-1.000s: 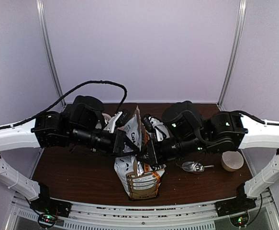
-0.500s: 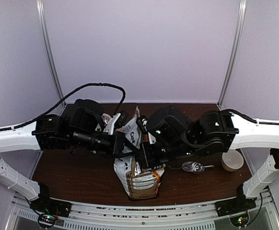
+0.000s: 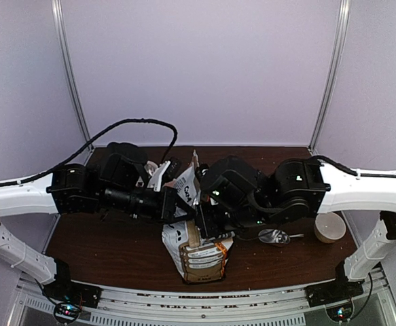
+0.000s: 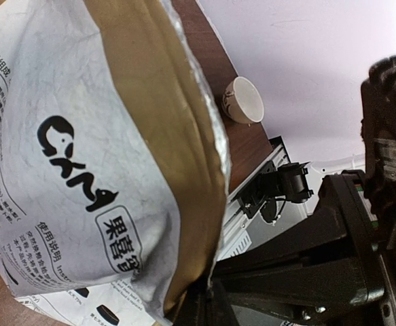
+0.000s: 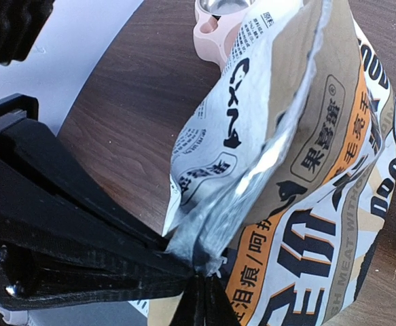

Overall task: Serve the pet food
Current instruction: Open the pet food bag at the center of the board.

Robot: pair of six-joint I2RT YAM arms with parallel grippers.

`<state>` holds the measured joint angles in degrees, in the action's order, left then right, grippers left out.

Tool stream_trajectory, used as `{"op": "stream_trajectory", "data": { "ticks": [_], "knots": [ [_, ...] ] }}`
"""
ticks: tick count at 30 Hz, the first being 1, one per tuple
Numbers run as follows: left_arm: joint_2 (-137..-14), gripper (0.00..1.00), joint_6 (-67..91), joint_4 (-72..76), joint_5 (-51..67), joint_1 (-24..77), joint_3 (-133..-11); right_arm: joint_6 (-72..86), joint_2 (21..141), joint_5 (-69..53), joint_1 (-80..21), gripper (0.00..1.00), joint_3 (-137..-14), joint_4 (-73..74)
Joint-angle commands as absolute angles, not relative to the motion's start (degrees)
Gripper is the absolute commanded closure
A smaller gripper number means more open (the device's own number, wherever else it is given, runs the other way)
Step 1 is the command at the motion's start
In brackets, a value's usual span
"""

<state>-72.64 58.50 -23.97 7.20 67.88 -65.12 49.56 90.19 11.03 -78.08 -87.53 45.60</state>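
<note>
Bag (image 3: 201, 261) screens pink feeder (image 5: 206, 30); scoop (image 3: 274, 237) and cup (image 3: 329, 227) sit rightward.

Top view looks down; both wrist views closely face the pet food bag (image 5: 320, 224).

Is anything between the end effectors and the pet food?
Yes, the bag itself. The left end effector and the right end effector each pinch its top edge from outside. No kibble shows. It is presumably inside, behind the bag's walls.
</note>
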Motion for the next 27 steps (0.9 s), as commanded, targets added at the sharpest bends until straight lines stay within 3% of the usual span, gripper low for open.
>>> {"op": "stream_trajectory", "data": {
  "ticks": [1,16,22,25,27],
  "knots": [
    [-70.1,1.00,58.9,-18.1,6.8,67.7,-65.4,49.8,92.1,17.9,-76.5,1.00,-86.9,49.2],
    [-69.6,1.00,58.5,-18.7,6.5,67.7,-65.6,50.0,91.1,19.4,-75.8,1.00,-85.7,49.7],
    [-69.4,1.00,56.6,-21.9,5.4,67.8,-67.4,49.1,85.0,17.0,-75.4,1.00,-83.2,46.7],
    [-68.6,0.91,55.5,-21.6,5.3,67.8,-67.5,49.0,79.7,14.8,-74.7,1.00,-81.0,44.7],
    [-67.8,0.79,55.2,-21.4,4.7,67.8,-67.4,49.2,76.2,13.1,-74.2,0.92,-79.0,43.0]
  ]
}}
